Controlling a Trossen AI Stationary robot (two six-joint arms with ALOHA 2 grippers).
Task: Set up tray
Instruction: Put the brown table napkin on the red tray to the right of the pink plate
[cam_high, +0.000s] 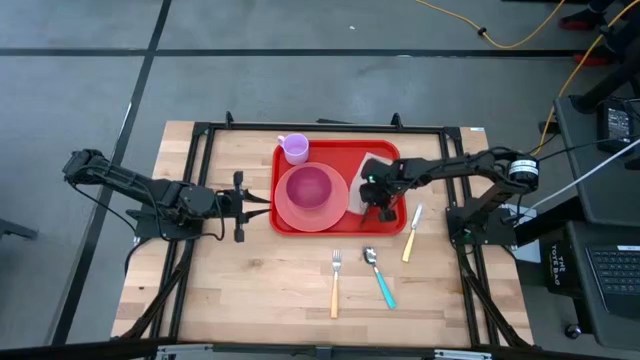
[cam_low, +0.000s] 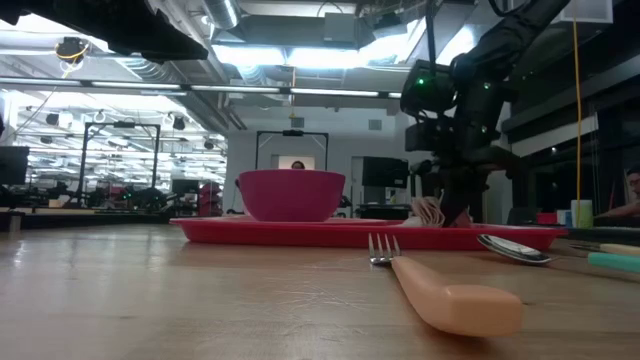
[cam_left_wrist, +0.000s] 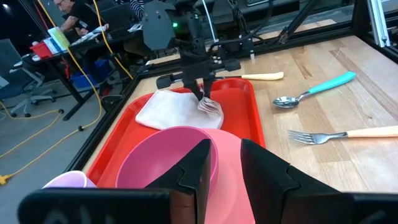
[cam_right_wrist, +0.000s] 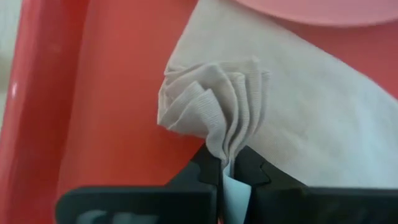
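The tray (cam_high: 388, 222) sits at the centre of the high view, slightly above the middle. It carries a plate (cam_high: 288, 215) with a bowl (cam_high: 309, 185) on it, a cup (cam_high: 294, 148) at its upper left corner, and a napkin (cam_high: 362, 180) at its right end.

The right gripper (cam_high: 381, 208) is over the tray's right end, clenched on a bunched fold of the napkin, as the right wrist view confirms. The left gripper (cam_high: 262, 199) hovers well above the table, just left of the tray; its fingers stand part-way apart with nothing between them.

Judged step: placing the napkin. Expect the next move to call for laying the napkin flat on the tray floor beside the plate, then releasing it.

Right of the tray lies a knife (cam_high: 411, 233); below it lie a fork (cam_high: 335, 281) and a spoon (cam_high: 379, 275), all off the tray.

No brand or label on these items is readable.
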